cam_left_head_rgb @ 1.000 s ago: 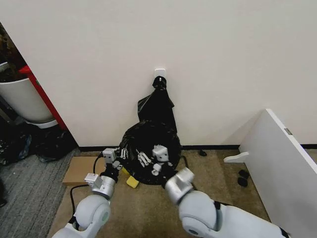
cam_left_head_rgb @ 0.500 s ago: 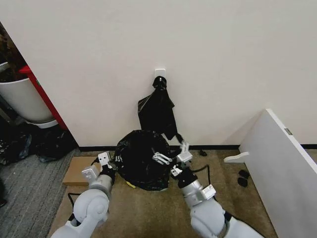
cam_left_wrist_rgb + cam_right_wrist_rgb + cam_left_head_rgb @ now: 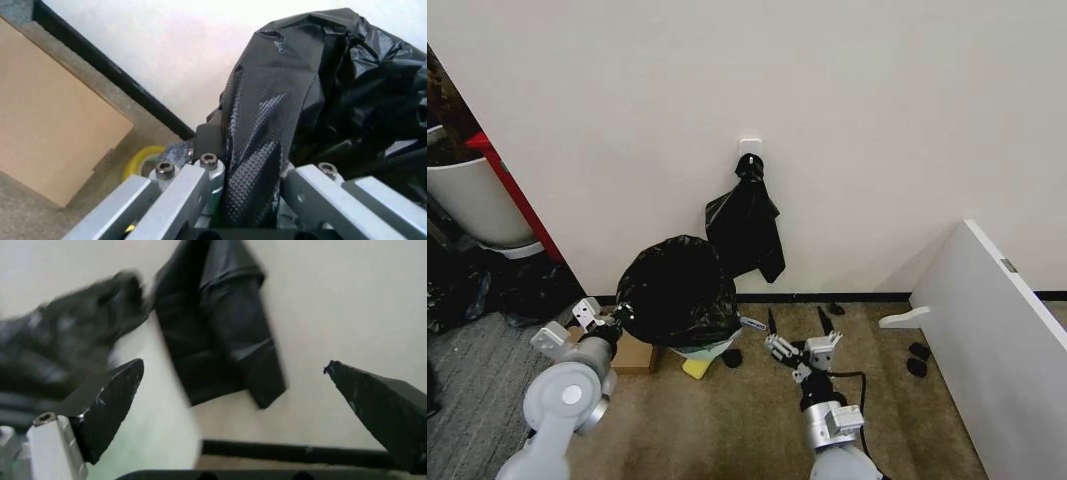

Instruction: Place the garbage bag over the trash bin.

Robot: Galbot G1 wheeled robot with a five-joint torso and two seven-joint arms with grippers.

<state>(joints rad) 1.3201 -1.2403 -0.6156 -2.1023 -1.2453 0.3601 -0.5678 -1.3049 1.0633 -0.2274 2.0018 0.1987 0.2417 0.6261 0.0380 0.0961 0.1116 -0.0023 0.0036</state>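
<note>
Garbage bag (image 3: 677, 290) sits centre-left of the head view, draped over the trash bin (image 3: 704, 349), w/ just a pale green-white strip of the bin peeking out under the bag's lower edge. Left gripper (image 3: 609, 323) is at the bag's left side, touching it; in the left wrist view its fingers (image 3: 200, 175) are clamped on a fold of the black film (image 3: 267, 130), which runs up and away from the claw toward the bag's bulk at upper right of that frame. Right gripper (image 3: 794, 333) stands apart from the bag, lower centre of the head view, spread wide w/ nothing between its black fingertips (image 3: 110, 405).

Key relation: bag lies right of the left claw and left of the right one; left arm is clearly nearer, already on it. Judging by this, any further tugging falls to the left side.

Hard to tell: whether the film wraps the rim all round — the far side and rim itself are hidden under plastic. Bin's base is mostly covered. Spare black bags on the wall hook (image 3: 745, 225) hang just behind, upper right of the bin; cardboard sheet (image 3: 630, 352) partly hidden at lower left.
</note>
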